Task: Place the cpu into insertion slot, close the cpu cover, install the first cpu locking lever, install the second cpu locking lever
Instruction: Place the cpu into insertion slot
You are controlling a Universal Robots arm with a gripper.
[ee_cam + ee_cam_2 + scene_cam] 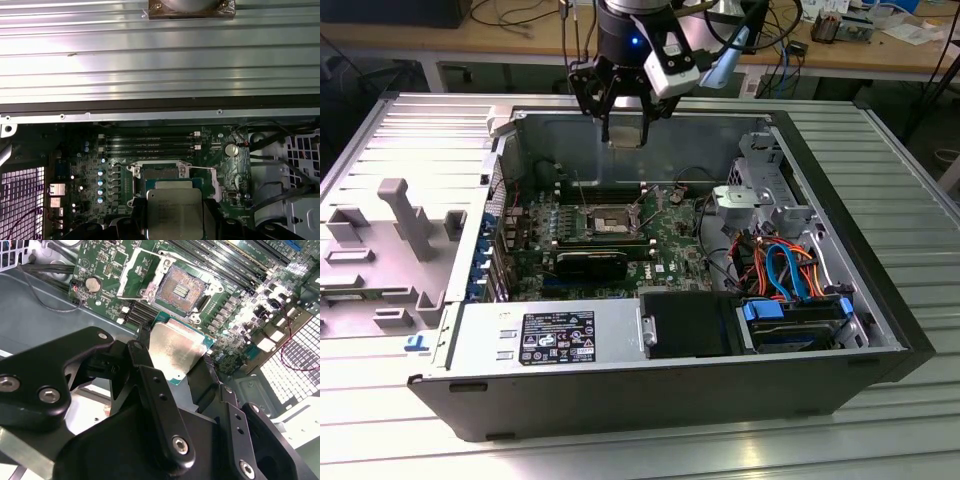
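Nearest in the exterior view, the grey power supply (550,340) at the front of the open computer case (880,300) carries a black-and-white label (558,337); its print is too small to make out. Beside it, toward the exterior view's right, sits a drive bay with blue rails (790,318) under orange and blue cables (782,262).

Farther in lies the green board (670,235) with the insertion slot (612,218), bare and dark-centred. In the second wrist view the cpu cover (142,272) looks swung open at the slot's (182,288) edge.

Above the case's far wall hangs the gripper (625,128), pointing straight down from the arm (630,35). Its 2 black fingers (145,352) are closed part-way onto opposite edges of the cpu (177,347), silver face toward the wrist. Faint print on that face shows in the first wrist view (175,212) but cannot be read. The cpu hangs well above the board, clear of the slot.
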